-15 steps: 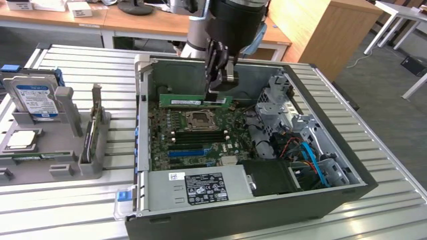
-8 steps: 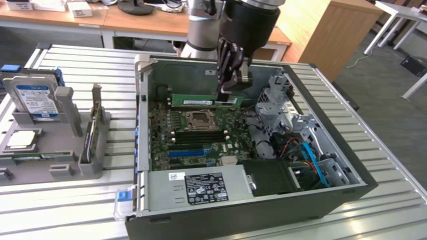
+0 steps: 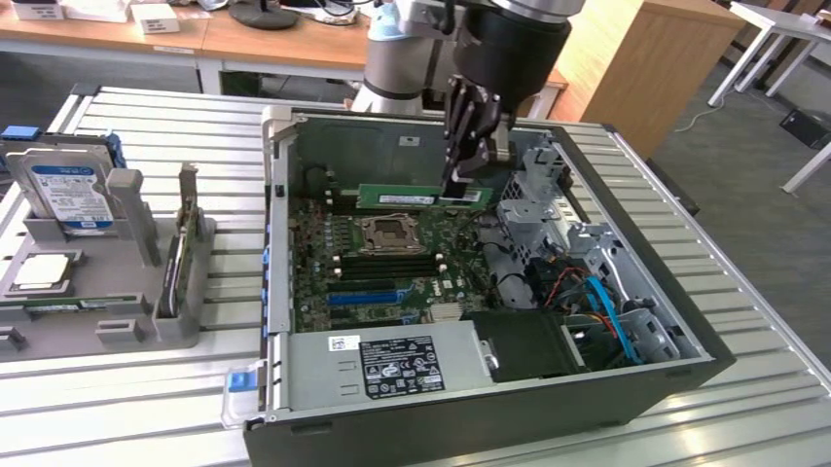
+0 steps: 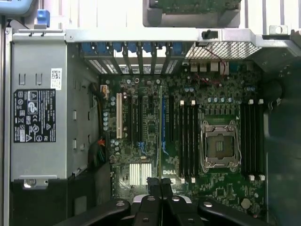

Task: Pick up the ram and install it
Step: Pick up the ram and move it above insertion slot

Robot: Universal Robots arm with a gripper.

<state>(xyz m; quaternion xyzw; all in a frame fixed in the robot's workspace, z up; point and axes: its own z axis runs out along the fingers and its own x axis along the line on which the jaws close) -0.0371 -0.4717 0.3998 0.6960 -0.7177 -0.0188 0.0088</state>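
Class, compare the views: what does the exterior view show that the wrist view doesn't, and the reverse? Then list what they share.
Exterior view: the green face of the ram above the motherboard, and the hard drive on a grey rack beside the case. Wrist view: the perforated grille and slot covers on the case's rear wall. Both: the shut gripper, the processor socket and the power supply's label.
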